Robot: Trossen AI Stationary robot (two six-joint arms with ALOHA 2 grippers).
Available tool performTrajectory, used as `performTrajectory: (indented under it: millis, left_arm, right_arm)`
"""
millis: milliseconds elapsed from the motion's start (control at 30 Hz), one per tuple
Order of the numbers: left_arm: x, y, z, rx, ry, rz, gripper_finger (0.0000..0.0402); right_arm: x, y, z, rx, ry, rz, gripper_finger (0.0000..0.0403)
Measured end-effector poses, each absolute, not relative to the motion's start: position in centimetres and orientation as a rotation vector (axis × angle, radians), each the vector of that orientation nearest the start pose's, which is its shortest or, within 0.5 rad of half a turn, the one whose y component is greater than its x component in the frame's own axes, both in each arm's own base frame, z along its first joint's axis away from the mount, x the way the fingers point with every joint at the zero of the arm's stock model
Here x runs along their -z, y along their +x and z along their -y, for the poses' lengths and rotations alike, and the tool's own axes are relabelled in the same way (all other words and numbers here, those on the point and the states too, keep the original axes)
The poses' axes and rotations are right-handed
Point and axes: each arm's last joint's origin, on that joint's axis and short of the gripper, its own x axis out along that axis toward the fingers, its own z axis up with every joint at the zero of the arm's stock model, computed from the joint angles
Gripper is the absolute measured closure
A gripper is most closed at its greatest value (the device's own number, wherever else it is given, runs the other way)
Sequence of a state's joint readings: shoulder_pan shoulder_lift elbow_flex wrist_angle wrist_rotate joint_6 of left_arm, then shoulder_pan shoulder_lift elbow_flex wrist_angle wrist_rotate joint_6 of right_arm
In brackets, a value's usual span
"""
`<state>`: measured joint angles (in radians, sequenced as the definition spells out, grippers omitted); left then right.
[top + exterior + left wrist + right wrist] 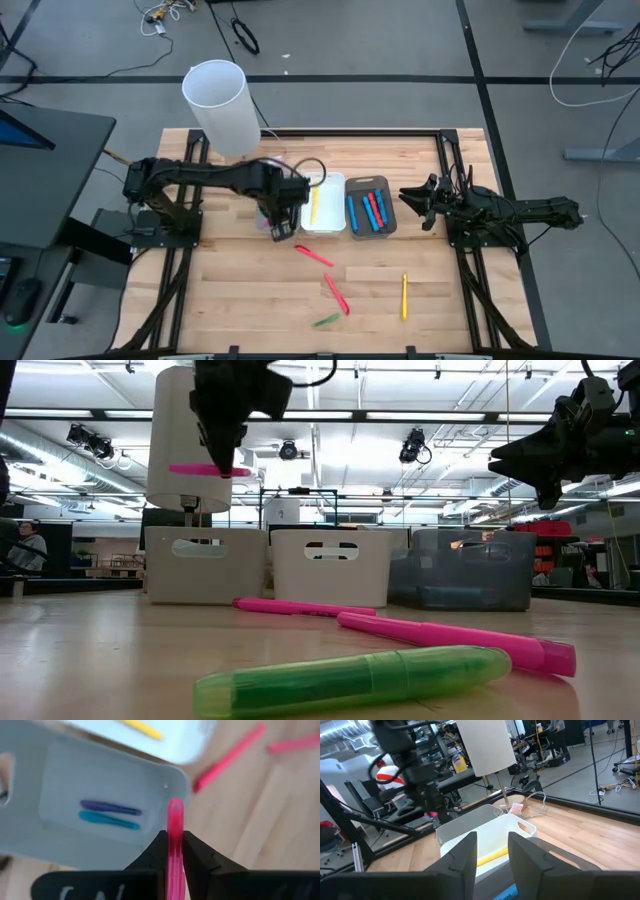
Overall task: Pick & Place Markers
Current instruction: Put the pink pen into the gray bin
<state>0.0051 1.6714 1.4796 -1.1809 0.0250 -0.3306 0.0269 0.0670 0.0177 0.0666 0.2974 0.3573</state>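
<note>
My left gripper [281, 228] hangs above the near edge of the leftmost bin [60, 770], shut on a pink marker [195, 470]. A purple and a teal marker [110, 812] lie in that bin. The middle white bin [323, 203] holds a yellow marker, and the grey bin [370, 207] holds blue and red ones. Two pink markers [314, 255] [337, 294], a green one [326, 320] and a yellow one [404, 297] lie flat on the table. At the table's right my right gripper [492, 852] stands level and open, with nothing between its fingers. My left gripper pinches the pink marker's shaft [175, 827] between its two fingers, off the marker's middle, so the longer part sticks out to one side. The fingers [225, 445] come from above, pointing down, and lie across the marker. It hangs level, lifted clear of table and bin.
A tall white cylinder [222, 105] stands at the back left, behind the bins. The three bins stand in a row across the table's middle. Bare wood lies around the loose markers toward the near edge.
</note>
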Motion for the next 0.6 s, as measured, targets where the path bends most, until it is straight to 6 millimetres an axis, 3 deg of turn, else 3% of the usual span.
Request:
performTrajectory:
  millis: [333,600]
  left_arm:
    - [-28.5,31.9,-4.5,-0.554,-0.694,-1.24,0.0363]
    - [-28.4,31.5,-6.3,-0.802,-0.982,-1.144,0.0363]
  right_arm:
    - [-17.1,10.0,0.6,0.265,0.358,0.065,0.0292]
    - [-17.1,10.0,0.6,0.265,0.358,0.065,0.0292]
